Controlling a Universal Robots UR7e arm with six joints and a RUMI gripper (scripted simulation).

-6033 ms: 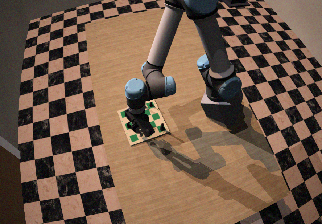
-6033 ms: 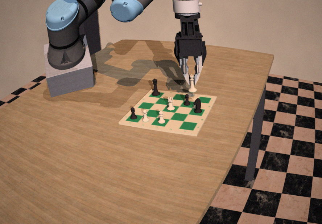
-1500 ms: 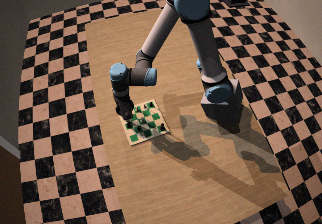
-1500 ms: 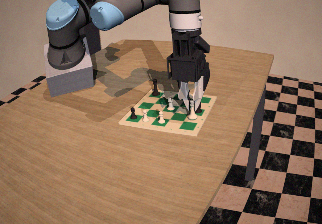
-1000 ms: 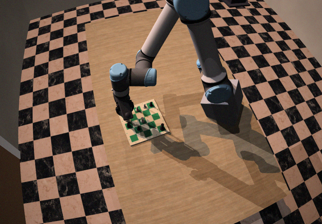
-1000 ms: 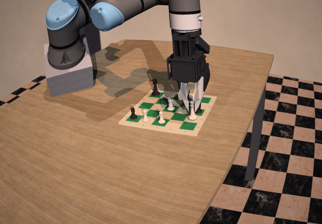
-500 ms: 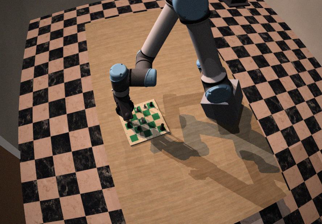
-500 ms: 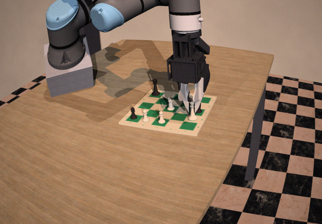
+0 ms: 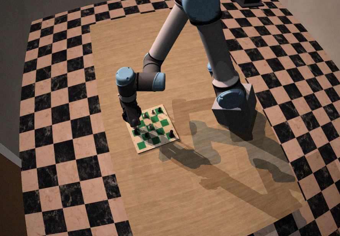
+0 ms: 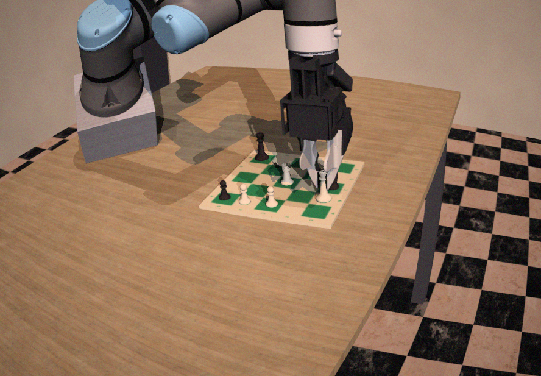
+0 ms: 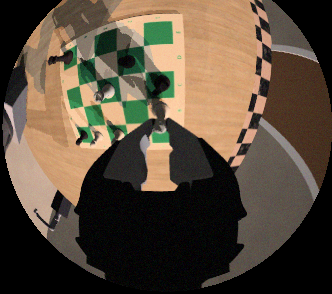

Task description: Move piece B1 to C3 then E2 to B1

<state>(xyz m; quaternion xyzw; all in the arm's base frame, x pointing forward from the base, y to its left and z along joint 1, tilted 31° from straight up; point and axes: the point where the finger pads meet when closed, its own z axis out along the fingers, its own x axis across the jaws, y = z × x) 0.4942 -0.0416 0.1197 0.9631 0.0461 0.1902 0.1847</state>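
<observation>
A small green and cream chessboard lies on the wooden table. My gripper stands upright over the board's right near side and is shut on the top of a tall white piece, whose base looks to rest on its square. A black piece stands right behind it, partly hidden by the fingers. In the wrist view the white piece sits between my fingertips near the board's edge. In the overhead view my gripper covers the board's left side.
Other pieces on the board are a tall black piece at the far corner, a white rook in the middle, a black pawn and two white pawns along the near left. The arm's grey base block stands at the back left.
</observation>
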